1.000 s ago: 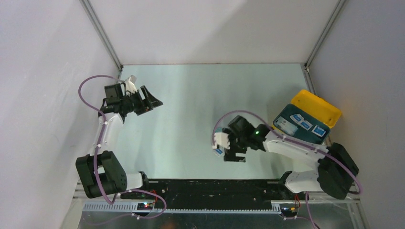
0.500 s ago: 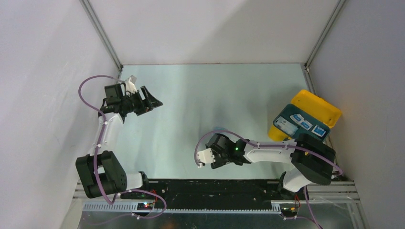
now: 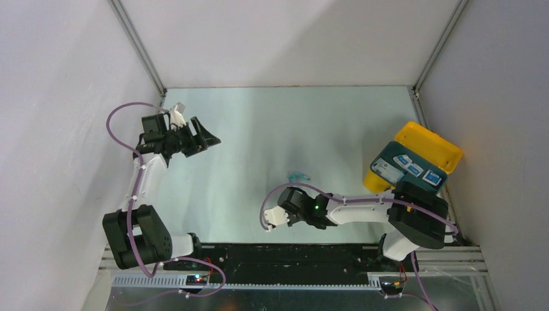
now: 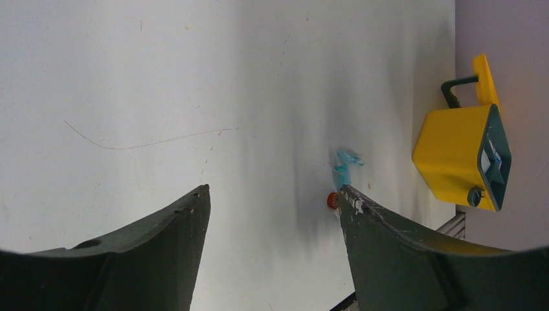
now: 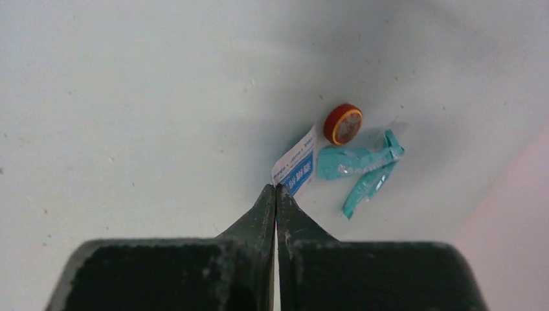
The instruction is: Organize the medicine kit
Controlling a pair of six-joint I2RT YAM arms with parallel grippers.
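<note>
The medicine kit (image 3: 427,144), a yellow case, stands open at the far right, also seen in the left wrist view (image 4: 450,152). Its dark-teal tray (image 3: 388,159) holds small white-and-blue packets. My right gripper (image 5: 276,188) is low over the table's middle. It is shut, with its tips pinching the near corner of a white-and-blue packet (image 5: 296,167). Just beyond lie a round red tin (image 5: 343,124) and teal sachets (image 5: 362,168), which also show from above (image 3: 298,176). My left gripper (image 4: 275,188) hangs open and empty at the left (image 3: 206,139).
Grey walls close in the table on the left, back and right. The right arm (image 3: 362,206) stretches low across the near right of the table. A black rail (image 3: 285,254) runs along the near edge.
The right gripper has swung left and down toward the near middle and closed from wide open onto the packet's corner. The left arm has not moved.
</note>
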